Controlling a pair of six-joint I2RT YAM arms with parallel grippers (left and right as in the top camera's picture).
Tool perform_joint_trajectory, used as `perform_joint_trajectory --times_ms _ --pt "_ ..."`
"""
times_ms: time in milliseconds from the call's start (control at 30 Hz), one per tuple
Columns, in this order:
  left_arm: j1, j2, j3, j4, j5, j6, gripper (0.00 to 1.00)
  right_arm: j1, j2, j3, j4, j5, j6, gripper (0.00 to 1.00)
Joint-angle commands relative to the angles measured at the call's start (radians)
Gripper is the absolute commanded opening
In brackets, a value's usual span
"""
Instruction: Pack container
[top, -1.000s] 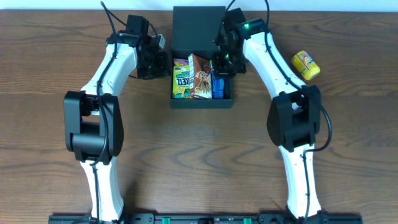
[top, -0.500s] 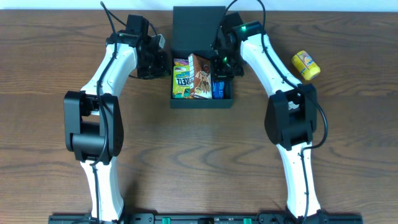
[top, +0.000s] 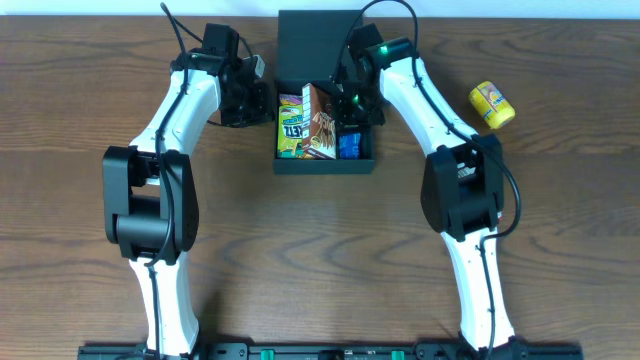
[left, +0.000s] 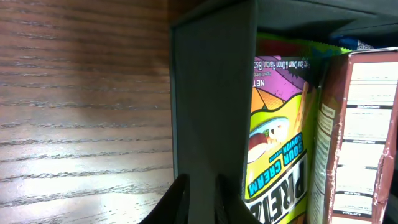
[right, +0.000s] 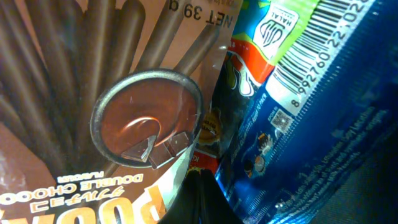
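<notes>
Brown wood surface (top: 300, 250). Dark container (top: 325, 163) at 12 o'clock, lid flap (top: 315, 40) open. Closed right pincer (top: 352, 105) slid left just now and pokes between choco stick box (top: 322, 125) and blue packet (top: 349, 145), likely tucking snacks in. Unmoved left pincer (left: 200, 199) pinches container's 9 o'clock wall. Yellow packet (top: 492, 104) at 2 o'clock not packed yet.

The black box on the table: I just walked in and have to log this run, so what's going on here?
The left gripper pinches the left wall of the open container, apparently steadying it. The right gripper, shut, pokes down inside between the brown chocolate-stick box and the blue packet. A green pretzel packet is also packed. A yellow snack lies outside it.
</notes>
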Motion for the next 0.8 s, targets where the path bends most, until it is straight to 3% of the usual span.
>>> perform_joint_trajectory --times_ms 0,767 --pt "-0.003 0.014 -0.005 0.002 0.004 -0.001 0.15 0.012 0.018 0.012 0.003 -0.034 -0.019 0.01" --pt "-0.003 0.014 -0.005 0.003 0.004 -0.001 0.15 0.008 -0.029 0.014 0.082 -0.076 -0.019 0.01"
